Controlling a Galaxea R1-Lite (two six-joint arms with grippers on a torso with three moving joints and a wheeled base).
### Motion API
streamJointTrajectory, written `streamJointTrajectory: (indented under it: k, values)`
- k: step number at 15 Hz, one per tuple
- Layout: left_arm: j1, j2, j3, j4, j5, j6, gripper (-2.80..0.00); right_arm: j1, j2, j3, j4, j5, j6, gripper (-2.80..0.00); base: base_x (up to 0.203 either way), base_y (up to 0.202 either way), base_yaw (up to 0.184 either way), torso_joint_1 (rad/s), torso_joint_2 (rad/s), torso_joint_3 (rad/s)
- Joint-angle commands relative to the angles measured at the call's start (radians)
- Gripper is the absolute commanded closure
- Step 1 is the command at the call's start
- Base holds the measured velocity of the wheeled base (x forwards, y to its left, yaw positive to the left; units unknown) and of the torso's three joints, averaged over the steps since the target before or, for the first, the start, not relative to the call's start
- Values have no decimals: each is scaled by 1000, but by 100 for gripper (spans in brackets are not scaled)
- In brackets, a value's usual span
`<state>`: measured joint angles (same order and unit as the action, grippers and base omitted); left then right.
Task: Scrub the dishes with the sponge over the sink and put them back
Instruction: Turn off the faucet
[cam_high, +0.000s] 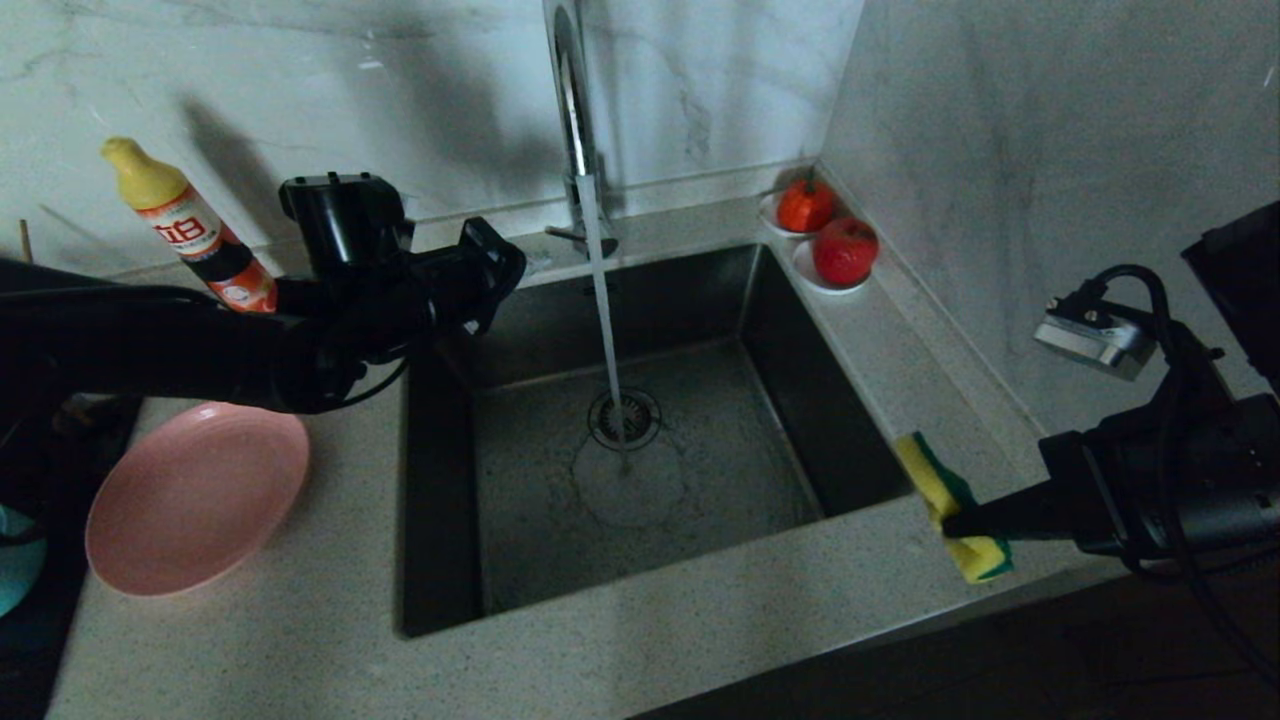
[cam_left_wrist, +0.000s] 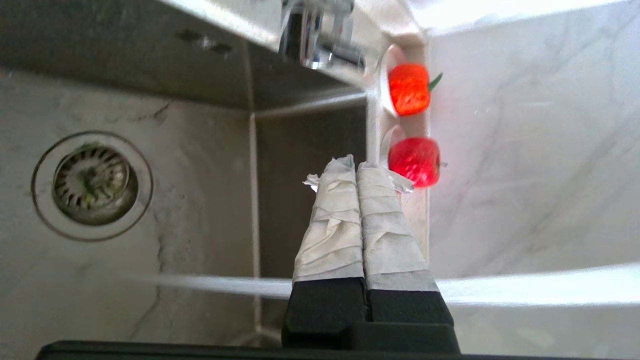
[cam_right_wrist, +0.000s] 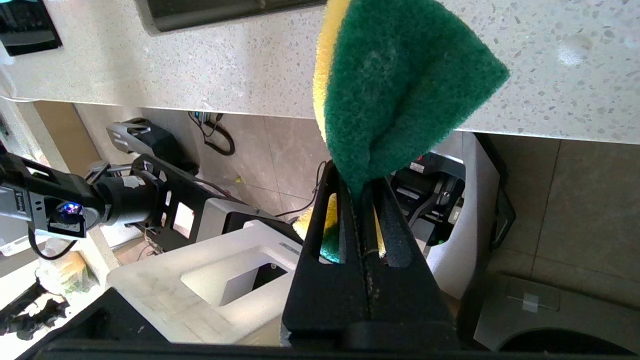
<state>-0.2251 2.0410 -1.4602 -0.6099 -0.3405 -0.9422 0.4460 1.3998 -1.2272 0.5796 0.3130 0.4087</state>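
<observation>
Pinching the yellow-and-green sponge (cam_right_wrist: 400, 85), the right gripper (cam_right_wrist: 361, 187) hovers over the counter's front edge, right of the sink (cam_high: 450, 560). The left gripper (cam_left_wrist: 357, 167), clenched on nothing, hangs over the sink's left rim. The pink plate (cam_high: 195, 495) lies on the counter left of the sink.

I am standing at a kitchen counter (cam_high: 300, 640), pale speckled stone with marble-look walls (cam_high: 1000, 150) meeting in a corner behind it. Set into the counter is a deep steel sink (cam_high: 520, 330) with a round drain (cam_high: 625, 418), and a tall chrome faucet (cam_high: 572, 110) runs a thin stream of water into it. A yellow-capped bottle (cam_high: 190, 228), dish soap as far as I can tell in this dim light, stands at the back. A pink plate (cam_high: 195, 497) lies left of the sink. In the far corner two red fruits (cam_high: 845, 250) sit on small white saucers (cam_high: 805, 272). Under the counter edge I see tiled floor (cam_right_wrist: 590, 210).
</observation>
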Motion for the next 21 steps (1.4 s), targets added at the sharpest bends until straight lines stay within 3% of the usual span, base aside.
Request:
streamJointTrajectory:
  k: [1, 19, 21]
  values:
    - [4, 19, -29, -3, 0, -10, 0, -12, 1, 3, 0, 3, 1, 0, 0, 0, 0, 0, 0, 0]
    - [21, 126, -213, 6, 1, -29, 0, -56, 15, 17, -17, 8, -30, 0, 0, 0, 0, 0, 0, 0]
    - [21, 140, -236, 4, 1, -52, 0, -55, 13, 36, -30, 10, -30, 0, 0, 0, 0, 0, 0, 0]
